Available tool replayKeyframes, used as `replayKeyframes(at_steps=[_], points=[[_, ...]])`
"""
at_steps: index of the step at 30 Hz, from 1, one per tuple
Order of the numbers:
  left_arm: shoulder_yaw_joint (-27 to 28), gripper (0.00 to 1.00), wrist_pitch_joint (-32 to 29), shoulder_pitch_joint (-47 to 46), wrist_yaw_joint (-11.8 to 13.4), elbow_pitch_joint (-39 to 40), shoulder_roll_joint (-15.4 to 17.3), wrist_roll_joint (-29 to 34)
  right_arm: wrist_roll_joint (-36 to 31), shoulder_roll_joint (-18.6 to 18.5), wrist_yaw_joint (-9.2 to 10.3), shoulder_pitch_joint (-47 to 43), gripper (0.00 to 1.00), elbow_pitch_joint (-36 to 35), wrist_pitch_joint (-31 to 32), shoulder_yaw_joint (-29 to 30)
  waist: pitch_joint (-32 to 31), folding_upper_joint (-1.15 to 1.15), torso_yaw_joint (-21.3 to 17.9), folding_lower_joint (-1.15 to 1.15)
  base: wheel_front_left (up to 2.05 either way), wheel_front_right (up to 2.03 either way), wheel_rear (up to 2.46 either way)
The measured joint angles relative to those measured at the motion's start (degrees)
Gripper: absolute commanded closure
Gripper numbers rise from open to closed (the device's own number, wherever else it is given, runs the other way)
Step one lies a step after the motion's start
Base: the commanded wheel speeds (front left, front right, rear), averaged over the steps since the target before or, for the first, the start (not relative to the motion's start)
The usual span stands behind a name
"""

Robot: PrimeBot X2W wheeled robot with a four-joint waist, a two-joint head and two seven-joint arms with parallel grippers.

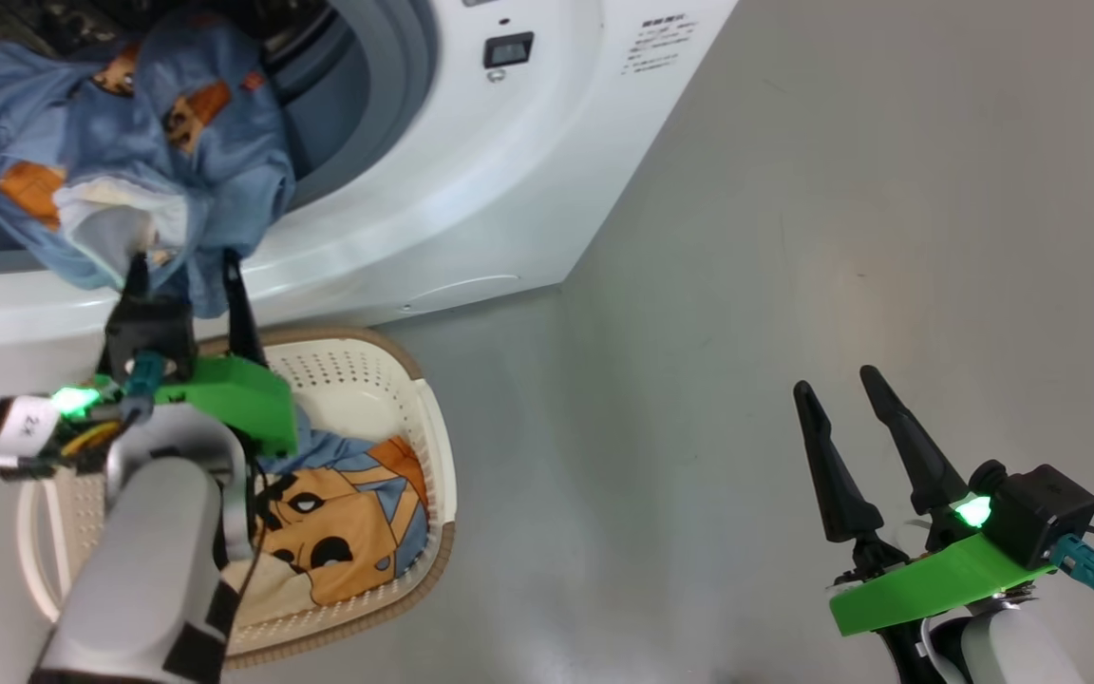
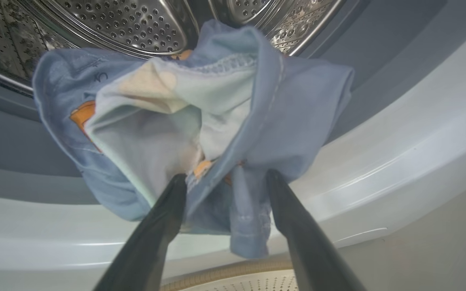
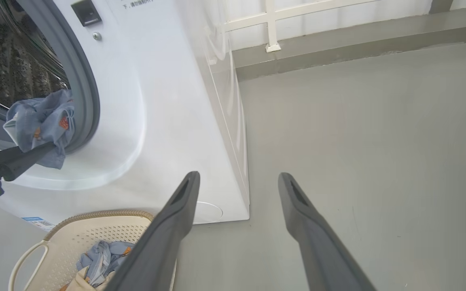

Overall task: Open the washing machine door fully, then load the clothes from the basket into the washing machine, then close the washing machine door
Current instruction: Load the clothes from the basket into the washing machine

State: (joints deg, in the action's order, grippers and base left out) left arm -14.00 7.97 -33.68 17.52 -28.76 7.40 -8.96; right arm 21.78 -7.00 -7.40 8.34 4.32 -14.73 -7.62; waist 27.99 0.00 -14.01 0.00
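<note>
Loading | left tool (image 1: 183, 264) spread wide, blue cloth (image 1: 129, 123) bunched between its tips, slumped on the opening lip of the washing machine (image 1: 471, 171), we reckon for a shove inside | right tool (image 1: 836, 380) wide open, empty, parked clear over floor (image 1: 841, 190) | basket (image 1: 367, 380) below: more clothes (image 1: 348, 522)

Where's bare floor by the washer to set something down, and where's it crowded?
Free: grey floor right of the washing machine and basket, around the right gripper. Crowded: the drum mouth, where blue clothes hang at the left gripper.
</note>
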Motion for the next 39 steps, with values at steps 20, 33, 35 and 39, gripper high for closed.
replayKeyframes(at_steps=[20,33,35,39], points=[[0.97,1.00,4.24,-5.02,1.99,-8.20,-0.38,-0.05,0.15,0.37,0.00,1.14,0.00,0.14,0.00,-0.44,1.24,0.00,-0.82,0.00,0.00,0.00,0.00],[1.12,1.00,-1.03,-8.69,3.76,1.46,2.48,-0.24,0.58,0.48,0.00,1.14,0.00,0.31,0.00,-1.41,1.28,0.00,-0.49,0.00,0.00,0.00,0.00],[1.26,1.00,-2.15,-11.35,3.75,-0.56,3.58,0.26,0.65,0.49,0.00,1.14,0.00,0.38,0.00,-2.09,1.40,0.00,-0.95,0.00,0.00,0.00,0.00],[1.42,1.00,-2.94,-18.23,3.60,-6.67,5.49,1.14,1.85,0.60,0.00,1.14,0.00,0.91,0.00,-3.35,1.93,0.00,-2.44,0.00,0.00,0.00,0.00]])
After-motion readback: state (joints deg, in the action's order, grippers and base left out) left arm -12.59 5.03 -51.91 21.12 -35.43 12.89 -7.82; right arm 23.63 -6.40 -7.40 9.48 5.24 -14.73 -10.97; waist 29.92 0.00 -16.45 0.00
